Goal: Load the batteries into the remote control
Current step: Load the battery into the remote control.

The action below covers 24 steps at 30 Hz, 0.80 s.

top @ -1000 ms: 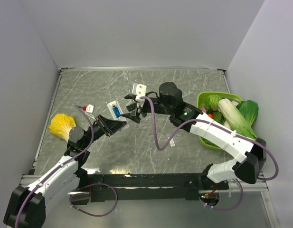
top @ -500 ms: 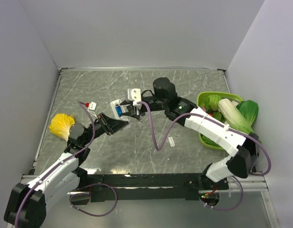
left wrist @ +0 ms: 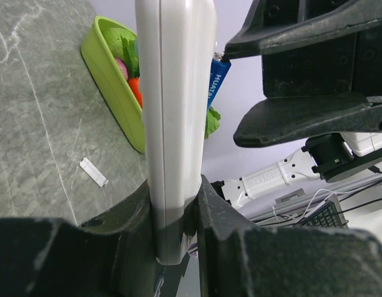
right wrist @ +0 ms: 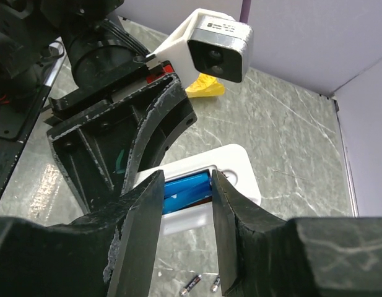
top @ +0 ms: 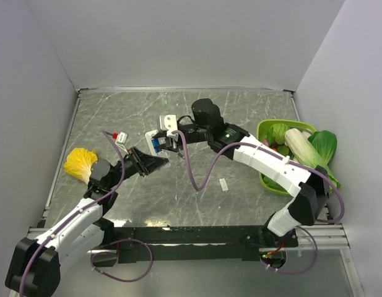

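Observation:
My left gripper (top: pixel 152 159) is shut on the lower end of the white remote control (top: pixel 151 135) and holds it off the table. In the left wrist view the remote control (left wrist: pixel 175 124) stands edge-on between my left gripper's (left wrist: pixel 176 210) fingers. Blue batteries (right wrist: pixel 187 189) lie in its open compartment. One battery (left wrist: pixel 215 77) tilts out past the remote's back. My right gripper (top: pixel 168 143) is at the remote, its jaws narrowed, with a finger at each end of the batteries; my right gripper (right wrist: pixel 184 179) hides whether they pinch. Its upper fingertip (left wrist: pixel 226 54) touches the tilted battery's end.
A green basket (top: pixel 265 125) of vegetables stands at the right. A yellow cabbage leaf (top: pixel 79 162) lies at the left. A small white strip (top: pixel 223 184) lies on the table between them. Two small dark cells (right wrist: pixel 192 286) lie on the table under the remote.
My right gripper has moved down slightly at the remote's battery compartment, and its jaws have narrowed from wide open. The left gripper has kept hold of the remote.

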Each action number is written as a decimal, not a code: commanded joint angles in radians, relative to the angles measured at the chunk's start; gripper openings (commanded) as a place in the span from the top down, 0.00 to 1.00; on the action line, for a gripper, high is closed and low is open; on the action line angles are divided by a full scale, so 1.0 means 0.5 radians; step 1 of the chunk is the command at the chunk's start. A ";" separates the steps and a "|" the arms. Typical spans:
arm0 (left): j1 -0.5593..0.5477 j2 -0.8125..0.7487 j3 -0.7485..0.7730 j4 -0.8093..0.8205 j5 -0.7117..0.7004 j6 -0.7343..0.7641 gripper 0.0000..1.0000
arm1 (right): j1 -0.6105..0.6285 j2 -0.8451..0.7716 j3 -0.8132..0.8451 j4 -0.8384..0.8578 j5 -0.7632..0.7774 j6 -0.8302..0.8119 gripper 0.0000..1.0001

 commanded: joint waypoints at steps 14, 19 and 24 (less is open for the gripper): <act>0.006 -0.026 0.099 0.067 0.026 0.060 0.98 | -0.035 0.077 0.111 0.000 -0.043 -0.012 0.70; 0.003 -0.045 0.077 0.116 0.002 0.020 0.98 | -0.035 0.068 0.043 0.000 -0.067 0.025 0.78; 0.006 -0.097 0.068 0.193 -0.053 0.001 0.98 | -0.038 0.062 -0.098 0.034 -0.080 0.099 0.83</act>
